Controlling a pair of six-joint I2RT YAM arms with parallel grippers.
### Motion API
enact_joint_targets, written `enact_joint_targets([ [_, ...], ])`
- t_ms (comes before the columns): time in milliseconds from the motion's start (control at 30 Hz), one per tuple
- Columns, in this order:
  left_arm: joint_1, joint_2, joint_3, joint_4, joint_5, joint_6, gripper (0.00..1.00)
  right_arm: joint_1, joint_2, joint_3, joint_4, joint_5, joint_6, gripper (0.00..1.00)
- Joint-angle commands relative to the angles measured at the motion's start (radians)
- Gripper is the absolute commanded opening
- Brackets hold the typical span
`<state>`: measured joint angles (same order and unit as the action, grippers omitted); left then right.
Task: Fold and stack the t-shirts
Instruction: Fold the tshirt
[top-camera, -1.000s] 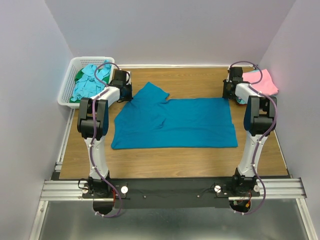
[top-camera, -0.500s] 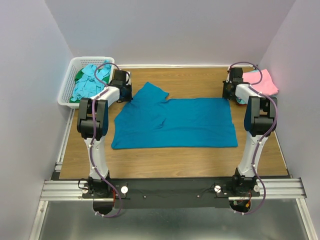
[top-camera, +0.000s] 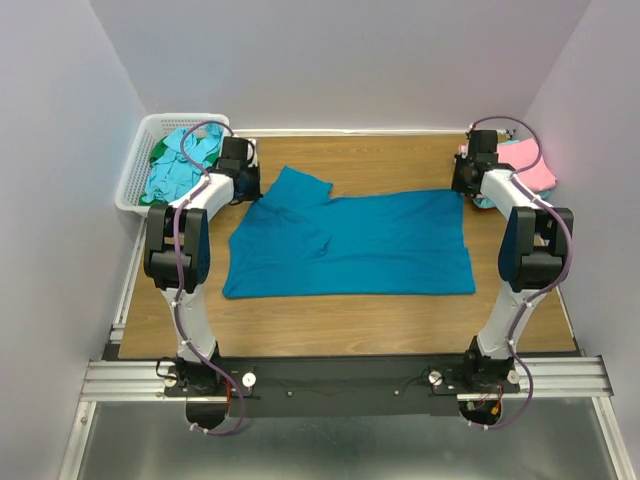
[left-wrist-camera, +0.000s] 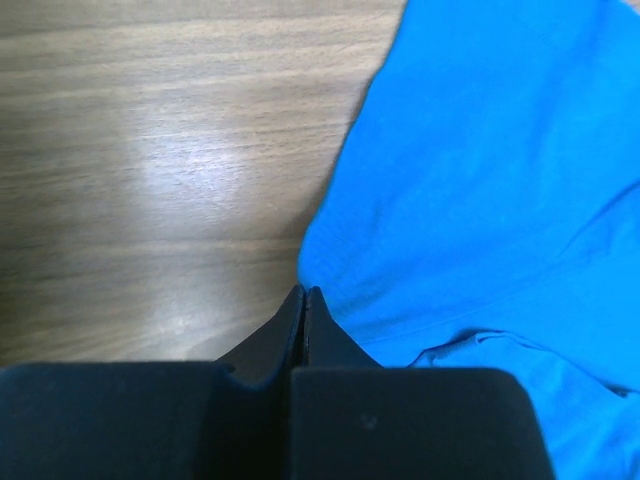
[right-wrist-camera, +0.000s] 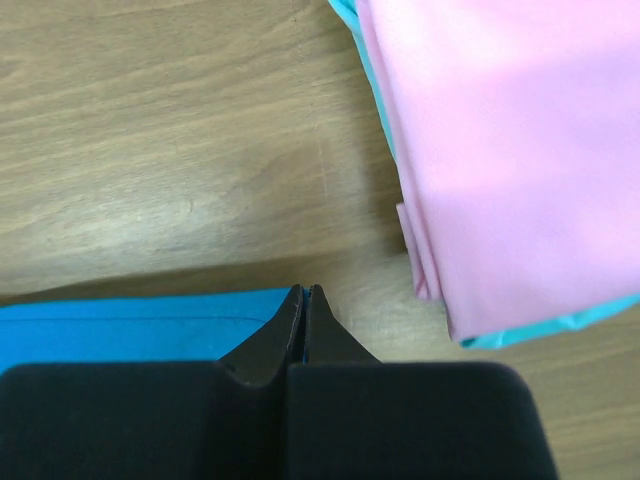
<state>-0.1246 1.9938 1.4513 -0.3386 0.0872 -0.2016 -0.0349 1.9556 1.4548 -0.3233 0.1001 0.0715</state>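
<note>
White slotted basket (top-camera: 132, 185) far-L corner, wood table (top-camera: 400, 165), alu rail (top-camera: 120, 378) near edge

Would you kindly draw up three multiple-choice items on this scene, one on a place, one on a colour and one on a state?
1. Where does the white basket stand?
A. at the far left of the table
B. at the far right
C. between the arm bases

2. What colour is the top folded t-shirt at the far right?
A. green
B. pink
C. yellow

3. How do the jaws of the left gripper stand?
A. wide open
B. shut at the edge of the teal-blue t-shirt
C. shut on the basket

Answers: 1 A, the top view shows it at the upper left. 2 B, the right wrist view shows it pink. 3 B, the left wrist view shows the fingers together at the cloth's corner.
</note>
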Motion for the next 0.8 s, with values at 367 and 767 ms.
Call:
enact_joint_targets([
  [367, 0.013, -0.194, -0.149, 0.035, -0.021, -0.001, 0.0, -0.039, -0.188, -0.174, -0.007, 0.135, 0.12, 0.01],
  [767, 0.022, -0.302, -0.265, 0.049, -0.035, -0.024, 0.0, -0.071, -0.296, -0.272, -0.007, 0.132, 0.177, 0.01],
])
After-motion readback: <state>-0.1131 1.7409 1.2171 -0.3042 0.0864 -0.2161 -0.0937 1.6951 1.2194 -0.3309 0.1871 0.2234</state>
